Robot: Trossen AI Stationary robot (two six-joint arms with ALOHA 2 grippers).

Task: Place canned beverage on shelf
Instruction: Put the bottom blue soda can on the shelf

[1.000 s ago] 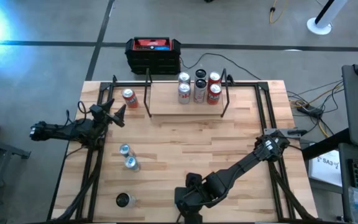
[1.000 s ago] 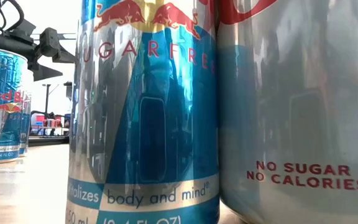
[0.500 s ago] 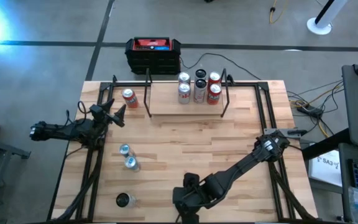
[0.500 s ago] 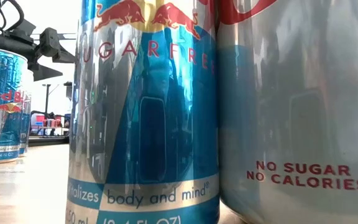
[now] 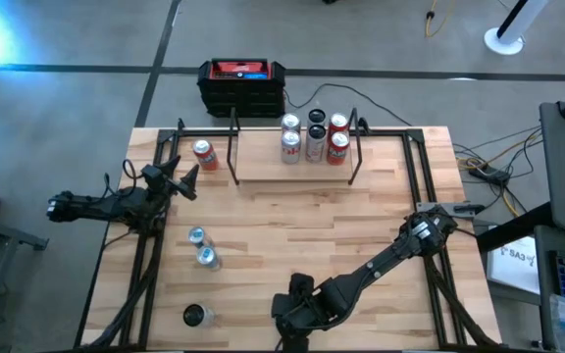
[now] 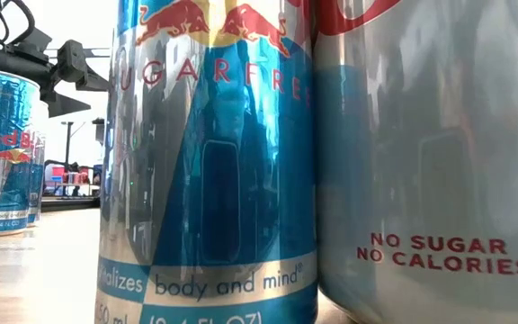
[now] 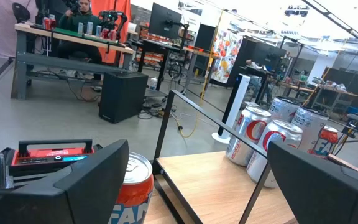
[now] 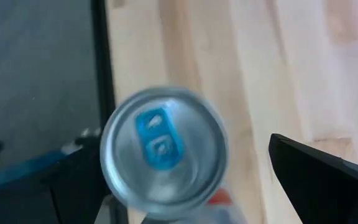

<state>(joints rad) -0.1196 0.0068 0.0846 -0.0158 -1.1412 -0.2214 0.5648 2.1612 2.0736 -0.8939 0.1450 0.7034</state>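
The shelf (image 5: 292,167) stands at the far middle of the table (image 5: 361,226), and six cans (image 5: 314,137) are already grouped on its right half, so the free space is on its left half, which suggests why the orange can (image 5: 203,154) just outside the shelf's left post is the one being addressed. The left gripper (image 5: 182,181) hangs near that can, a little nearer and to its left, jaws released and spread; in the left wrist view the orange can (image 7: 134,186) shows beside one finger (image 7: 73,180) rather than squarely between the two (so the approach still looks off-centre). The right gripper (image 5: 297,316) sits at the near edge, also released, its wrist camera looking straight down on a blue-tabbed can top (image 8: 163,152) lying between its fingers, ungripped.
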